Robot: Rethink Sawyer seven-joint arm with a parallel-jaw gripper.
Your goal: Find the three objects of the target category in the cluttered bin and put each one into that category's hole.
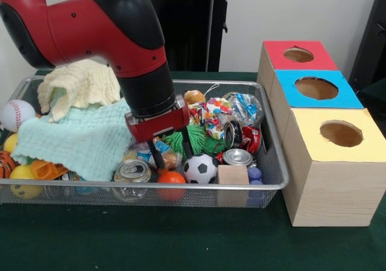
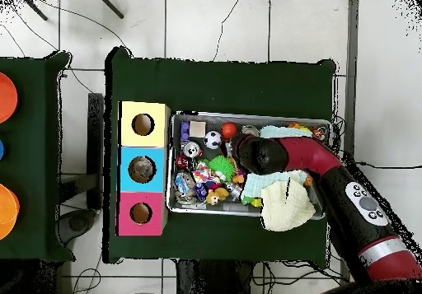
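Observation:
The silver wire-mesh bin (image 1: 151,187) is packed with clutter; it also shows in the overhead view (image 2: 247,115). My gripper (image 1: 173,151) is lowered into the bin's middle with its fingers apart. A see-through wrinkly bottle with blue print (image 1: 166,157) lies between and below the fingers; I cannot tell whether they touch it. Another see-through bottle with blue-and-white print (image 1: 243,107) lies at the bin's back right. The blue-surround hole (image 1: 316,88) tops the middle wooden box (image 2: 143,169). In the overhead view the gripper (image 2: 237,149) is mostly hidden under the arm.
A red-surround hole (image 1: 298,55) and a yellow-surround hole (image 1: 341,133) flank the blue one. Around the gripper lie a mint cloth (image 1: 84,141), a cream cloth (image 1: 81,84), cans (image 1: 132,171), a soccer ball (image 1: 200,168), an orange ball (image 1: 172,178), a wooden block (image 1: 233,175) and a green spiky toy (image 1: 202,139).

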